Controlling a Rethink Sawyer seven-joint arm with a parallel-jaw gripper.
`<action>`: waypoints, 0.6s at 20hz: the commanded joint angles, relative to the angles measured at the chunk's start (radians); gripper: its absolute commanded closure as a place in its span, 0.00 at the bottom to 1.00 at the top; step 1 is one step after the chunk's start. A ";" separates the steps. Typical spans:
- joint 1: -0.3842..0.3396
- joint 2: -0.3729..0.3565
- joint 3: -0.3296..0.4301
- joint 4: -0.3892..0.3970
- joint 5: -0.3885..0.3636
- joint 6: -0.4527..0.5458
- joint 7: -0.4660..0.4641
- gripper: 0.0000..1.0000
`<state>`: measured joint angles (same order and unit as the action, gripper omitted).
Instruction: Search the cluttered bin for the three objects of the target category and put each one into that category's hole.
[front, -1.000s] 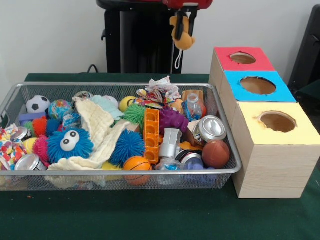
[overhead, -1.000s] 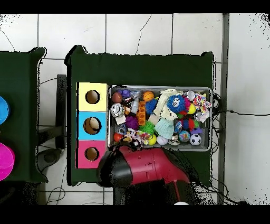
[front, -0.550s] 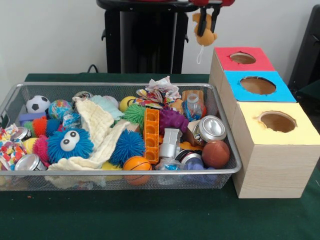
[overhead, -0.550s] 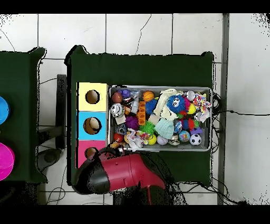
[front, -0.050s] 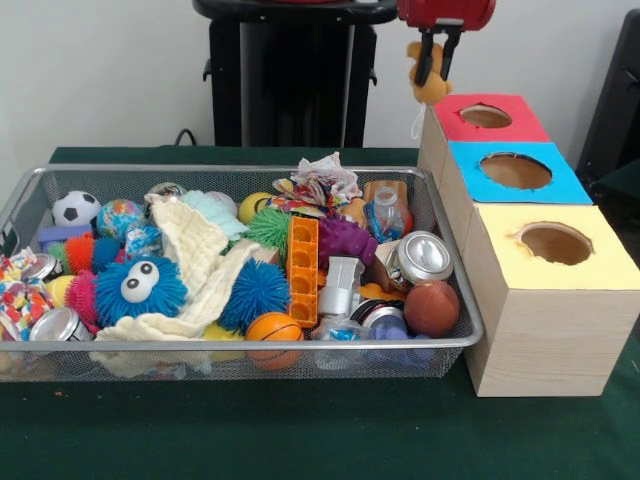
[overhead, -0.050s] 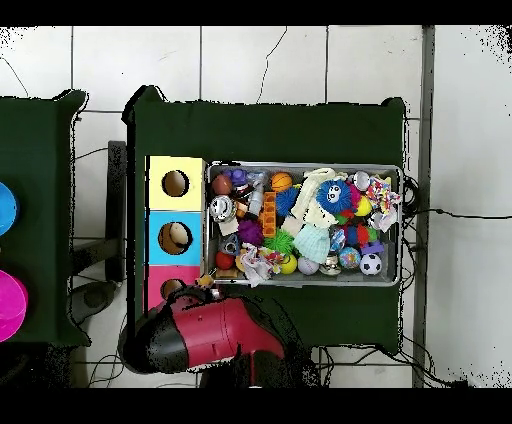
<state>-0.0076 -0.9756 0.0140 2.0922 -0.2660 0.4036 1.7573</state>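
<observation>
Wire mesh bin (front, -0.050s: 455, 300) packed full: toys, balls, cans, cloth heaped to rim, no bare floor between. Air above bin open. Wooden box row (front, -0.050s: 545, 330) just beside bin; red-topped hole (front, -0.050s: 485, 116), blue-topped hole (front, -0.050s: 515, 171), yellow-topped hole (front, -0.050s: 555, 243) unblocked. Gripper (front, -0.050s: 432, 68) clamping small yellow-brown plush toy (front, -0.050s: 430, 88) hangs near red-topped hole, beside box edge.

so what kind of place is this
Probably a robotics lab set up for sorting tests: a wire mesh bin crammed with toys, a wooden box with three colour-coded holes, and a green-clothed table on tiled floor.
</observation>
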 joint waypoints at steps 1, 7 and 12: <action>0.031 0.094 -0.054 -0.012 0.058 -0.085 0.276 1.00; 0.086 0.078 -0.085 -0.036 0.095 -0.038 0.294 1.00; 0.135 0.100 -0.113 -0.033 0.129 -0.063 0.310 1.00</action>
<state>0.0947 -0.9180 -0.0636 2.0920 -0.2044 0.3560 1.7957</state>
